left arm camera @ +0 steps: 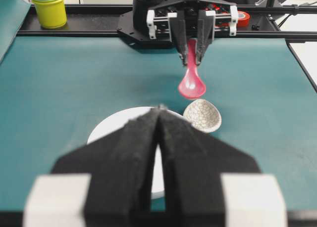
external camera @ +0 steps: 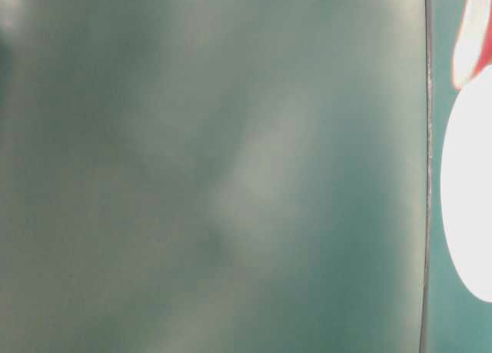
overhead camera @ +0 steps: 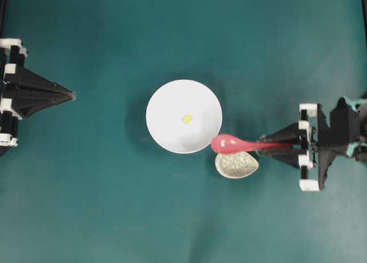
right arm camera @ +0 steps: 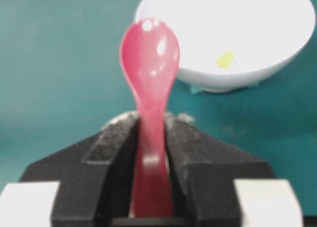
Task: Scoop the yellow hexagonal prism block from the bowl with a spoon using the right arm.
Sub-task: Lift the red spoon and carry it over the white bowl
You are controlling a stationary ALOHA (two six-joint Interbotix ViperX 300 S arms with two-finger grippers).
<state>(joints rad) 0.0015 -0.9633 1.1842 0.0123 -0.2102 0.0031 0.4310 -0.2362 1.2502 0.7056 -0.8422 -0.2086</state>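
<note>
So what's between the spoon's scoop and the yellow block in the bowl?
Only bare white bowl lies between the spoon and the yellow block; the overhead view shows this.

From table level I see mostly blurred teal surface; the glossy white round bowl point(external camera: 469, 195) fills the right edge, my red-pink spoon point(external camera: 483, 41) above it

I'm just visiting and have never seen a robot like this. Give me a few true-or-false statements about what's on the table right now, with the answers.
1. The right gripper holds the spoon by its handle. True.
2. The yellow block lies in the spoon's scoop. False: it sits in the white bowl.
3. The left gripper holds nothing. True.
4. The small speckled dish sits inside the bowl. False: it rests on the table beside it.
5. The spoon is blue. False: red-pink.
</note>
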